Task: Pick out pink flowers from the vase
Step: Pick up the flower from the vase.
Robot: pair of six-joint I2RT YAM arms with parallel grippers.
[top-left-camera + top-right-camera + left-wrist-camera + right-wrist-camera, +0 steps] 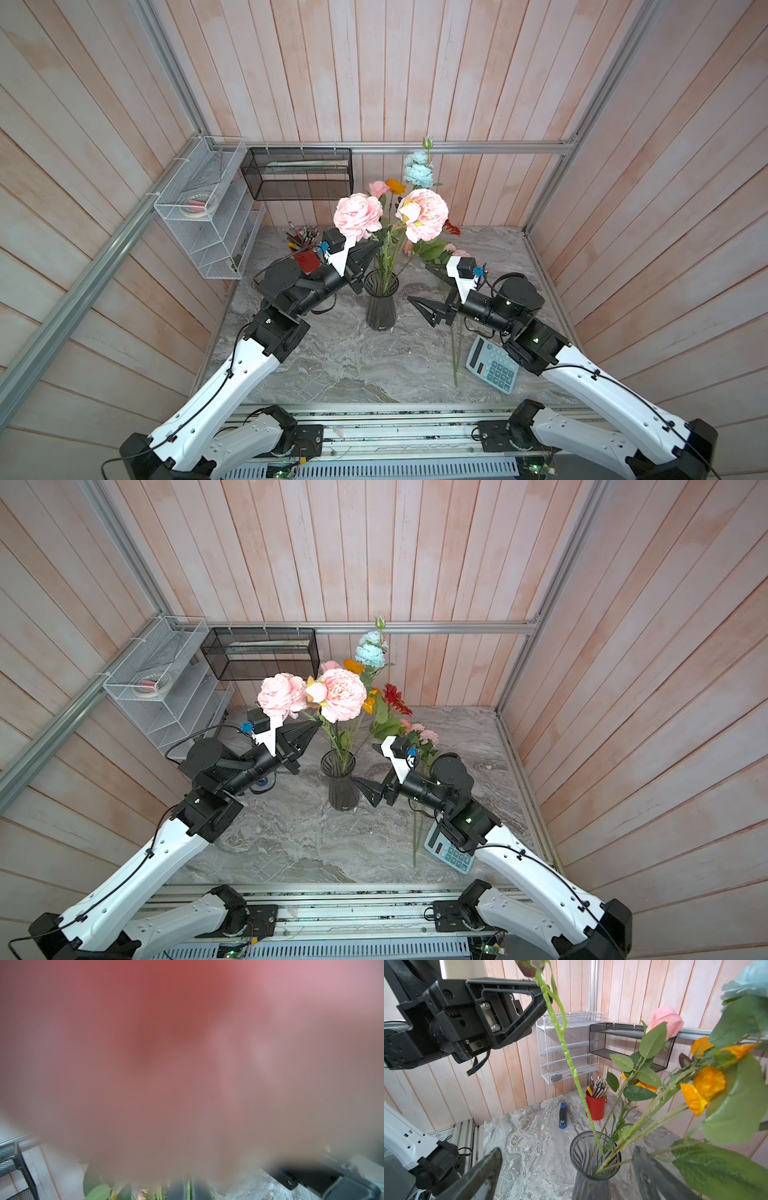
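Marble tabletop (332, 365), pink plank walls. My left jaws pressed tight on green stem (571, 1064) of big pink flower (357, 216). Stem foot not yet out of dark ribbed vase (380, 309) at tabletop middle. My right jaws spread wide, empty, just beside vase. Two pink stems lie flat by calculator (492, 365): done, I judge. Left in vase: second big ruffled pink bloom (424, 214), small pink bud (378, 188). Well under half done, by my reckoning.
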